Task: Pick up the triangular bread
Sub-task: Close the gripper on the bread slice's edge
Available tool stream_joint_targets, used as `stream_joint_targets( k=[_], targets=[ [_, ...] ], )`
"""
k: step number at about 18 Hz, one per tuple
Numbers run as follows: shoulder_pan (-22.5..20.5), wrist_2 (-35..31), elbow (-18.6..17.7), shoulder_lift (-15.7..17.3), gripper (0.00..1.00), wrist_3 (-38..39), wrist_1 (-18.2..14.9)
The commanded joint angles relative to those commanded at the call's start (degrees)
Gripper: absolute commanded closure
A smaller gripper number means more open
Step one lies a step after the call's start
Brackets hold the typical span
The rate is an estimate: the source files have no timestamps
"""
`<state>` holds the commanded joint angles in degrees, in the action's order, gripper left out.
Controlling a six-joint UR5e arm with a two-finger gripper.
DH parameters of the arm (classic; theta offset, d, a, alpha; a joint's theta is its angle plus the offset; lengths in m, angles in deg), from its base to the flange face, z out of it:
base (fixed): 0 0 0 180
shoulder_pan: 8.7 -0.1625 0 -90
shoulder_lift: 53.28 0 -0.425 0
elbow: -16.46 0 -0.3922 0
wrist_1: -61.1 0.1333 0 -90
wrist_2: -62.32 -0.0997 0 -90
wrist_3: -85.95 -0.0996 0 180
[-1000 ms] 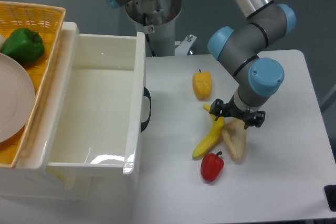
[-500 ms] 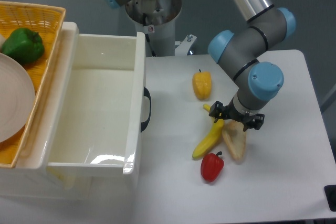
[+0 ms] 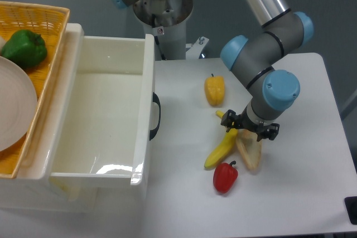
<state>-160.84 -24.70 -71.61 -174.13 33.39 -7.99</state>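
Note:
The triangular bread (image 3: 250, 153) is a tan wedge lying on the white table (image 3: 312, 165), right of the yellow banana (image 3: 223, 145) and above the red pepper (image 3: 225, 176). My gripper (image 3: 250, 130) hangs right over the bread's upper end. Its dark fingers (image 3: 231, 122) stand spread on either side of that end, open. The arm hides the bread's top tip. I cannot tell whether the fingers touch the bread.
A yellow-orange bell pepper (image 3: 215, 90) stands behind the banana. A large white bin (image 3: 106, 121) with a black handle fills the left. A wicker basket (image 3: 39, 32) holds a green pepper (image 3: 23, 48) and a white plate (image 3: 14, 104). The robot base (image 3: 162, 9) is at the back.
My gripper has shifted slightly lower and left, closer onto the bread's upper end. The bread and the other items have not moved.

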Motion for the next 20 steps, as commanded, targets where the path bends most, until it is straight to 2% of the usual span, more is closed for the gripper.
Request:
stream_joint_targets(
  k=[2,4,5,8,11,12,14,20],
  targets=[
    [0.2,-0.1,0.0,-0.3,0.00,0.1,1.0],
    [0.3,-0.1,0.0,-0.4,0.07,0.2,1.1],
    [0.3,-0.1,0.0,-0.4,0.17,0.3,1.1],
    [0.2,-0.1,0.2,-0.4,0.54,0.5,1.1],
    [0.2,0.0,0.4,-0.4,0.67,0.4,1.1],
    [0.2,0.0,0.4,-0.4,0.81,0.4,1.1],
    [0.2,0.0,0.4,-0.4,0.99,0.5,1.1],
    [0.0,0.1,1.1,-0.3,1.00,0.8,1.1]
  ],
)
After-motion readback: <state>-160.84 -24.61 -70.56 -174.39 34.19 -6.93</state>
